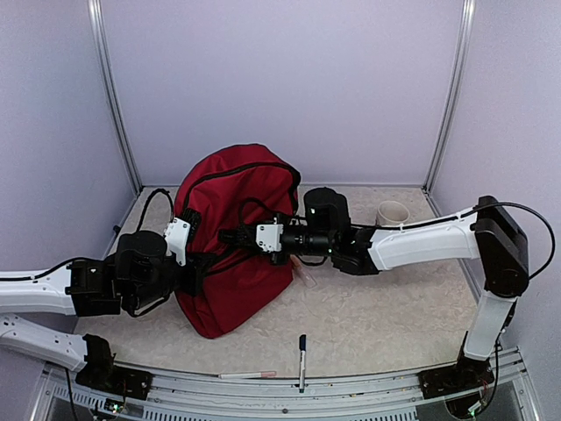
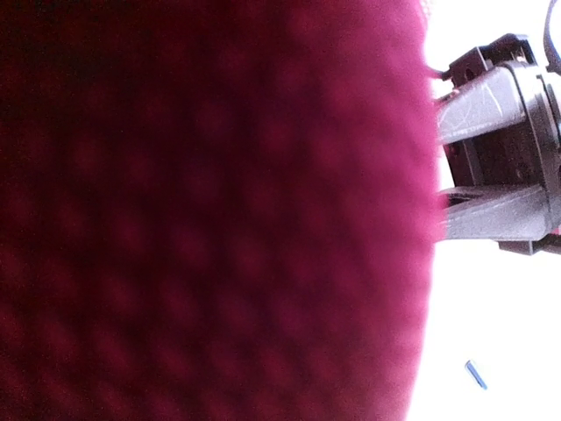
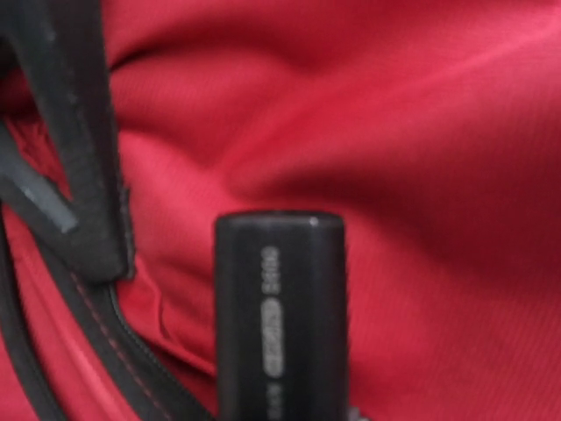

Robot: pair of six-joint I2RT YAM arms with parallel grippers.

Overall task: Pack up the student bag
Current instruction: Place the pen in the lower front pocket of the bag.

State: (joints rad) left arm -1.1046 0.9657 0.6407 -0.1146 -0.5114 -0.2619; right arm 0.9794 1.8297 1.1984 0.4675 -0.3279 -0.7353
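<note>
The dark red student bag (image 1: 235,180) lies in the middle of the table, with black straps and a zipper on top. My left gripper (image 1: 188,253) presses against its left side. In the left wrist view the red fabric (image 2: 219,210) fills most of the frame. My right gripper (image 1: 238,235) reaches over the bag from the right. In the right wrist view a black stick-shaped object with white print (image 3: 280,316) stands up from between the jaws, close over the bag's fabric (image 3: 421,132) beside a black zipper (image 3: 83,303) and strap (image 3: 74,132).
A blue-capped pen (image 1: 301,347) lies near the front edge and also shows in the left wrist view (image 2: 476,374). A thin pinkish pen (image 1: 250,374) rests on the front rail. A white cup (image 1: 393,213) stands at the back right. Walls enclose three sides.
</note>
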